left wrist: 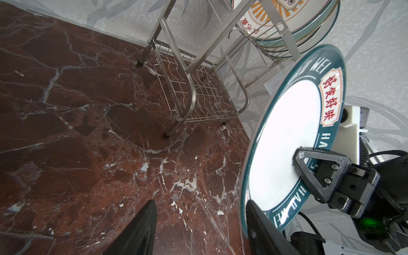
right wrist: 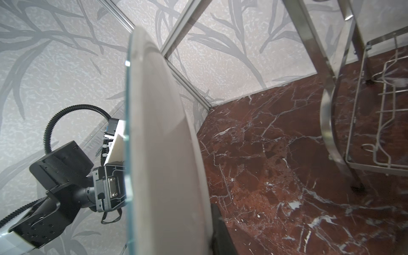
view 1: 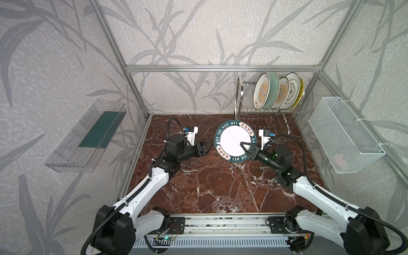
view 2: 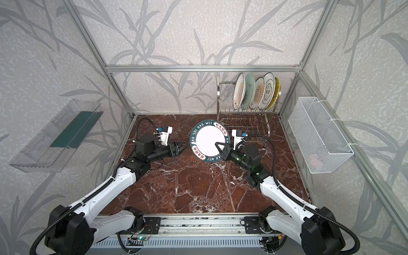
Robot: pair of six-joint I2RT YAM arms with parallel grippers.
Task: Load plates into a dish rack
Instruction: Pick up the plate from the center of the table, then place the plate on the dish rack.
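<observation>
A teal-lettered plate (view 1: 234, 139) (view 2: 209, 141) hangs tilted above the marble table, in front of the dish rack (view 1: 239, 97) (view 2: 218, 99). My right gripper (view 1: 246, 148) (view 2: 221, 147) is shut on its right rim, one finger (left wrist: 309, 167) lying across the white face. In the right wrist view the plate (right wrist: 159, 154) shows edge-on. My left gripper (view 1: 209, 146) (view 2: 183, 146) (left wrist: 199, 205) stands open just left of the plate (left wrist: 287, 143), with nothing between its jaws. Several plates stand upright in the rack's upper tier: sunburst (view 1: 261, 91), pale green (view 1: 273, 88), cloud-outline (view 1: 292, 88), yellow (view 1: 300, 90).
The rack's lower wire tier (view 1: 262, 125) (left wrist: 198, 92) (right wrist: 375, 123) holds nothing and lies right behind the held plate. A clear plastic tray (view 1: 86, 134) hangs on the left wall and a white mesh basket (view 1: 344, 134) on the right wall. Aluminium frame posts ring the table.
</observation>
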